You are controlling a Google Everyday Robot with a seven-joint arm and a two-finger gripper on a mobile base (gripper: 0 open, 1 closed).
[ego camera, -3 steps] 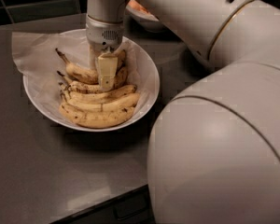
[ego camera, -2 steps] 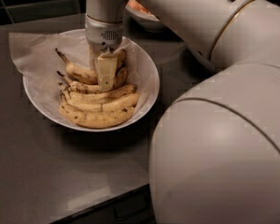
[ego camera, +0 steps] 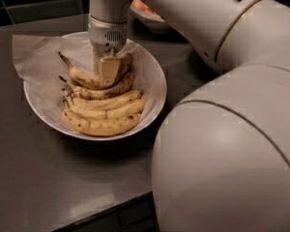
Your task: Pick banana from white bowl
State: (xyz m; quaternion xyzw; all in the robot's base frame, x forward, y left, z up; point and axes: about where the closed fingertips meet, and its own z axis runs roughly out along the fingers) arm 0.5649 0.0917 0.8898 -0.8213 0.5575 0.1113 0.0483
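- On the dark grey desk (ego camera: 48,178) sits the wide, shallow round white bowl (ego camera: 154,88), lined with a crinkled white paper sheet (ego camera: 34,52).
- At the bowl's far side lies the strongly curved, brown-speckled yellow banana (ego camera: 87,79), its long dark stem pointing left.
- My jaws reach straight down onto that banana's middle, low inside the bowl; whether they grip it I cannot tell.
- In front of it, a bunch of straighter yellow bananas (ego camera: 106,112) fills the rest of the bowl.
- Behind my white arm (ego camera: 193,18) stands another bowl holding orange fruit (ego camera: 147,13).

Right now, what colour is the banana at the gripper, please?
Banana at gripper: yellow, brown-speckled; camera view.
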